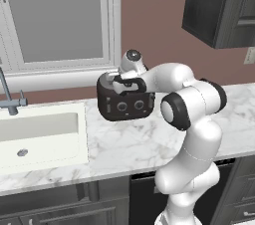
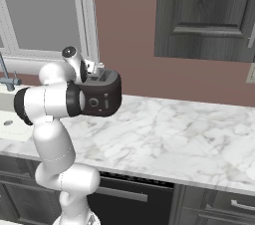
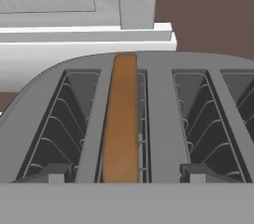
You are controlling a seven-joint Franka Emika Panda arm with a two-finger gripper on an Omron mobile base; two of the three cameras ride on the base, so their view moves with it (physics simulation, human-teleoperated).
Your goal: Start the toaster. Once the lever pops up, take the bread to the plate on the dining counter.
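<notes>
Your gripper point(image 1: 119, 85) hangs right over the top of the toaster point(image 1: 127, 103), pointing down into the slots. The finger tips point(image 3: 198, 172) sit low in the hand view, straddling the bread point(image 3: 120, 124), but whether they're pinching it or merely apart around it, you can't tell from these angles.

The bread is a thin brown slice standing on edge in the second slot from the left in the hand view, top edge sticking up above the toaster's top. The other slots show bare wire guides.

The toaster is black and rounded, with silver-ringed knobs on the front, sitting on the marble worktop point(image 1: 129, 144) against the reddish wall. A sink point(image 1: 40, 134) and faucet point(image 1: 10, 99) lie to its left, a window point(image 1: 60, 17) behind, a dark upper cabinet point(image 2: 204, 15) on the right.

In both base views your own forearm and elbow cover much of the toaster, so the slots and slice read clearly from the hand camera.
</notes>
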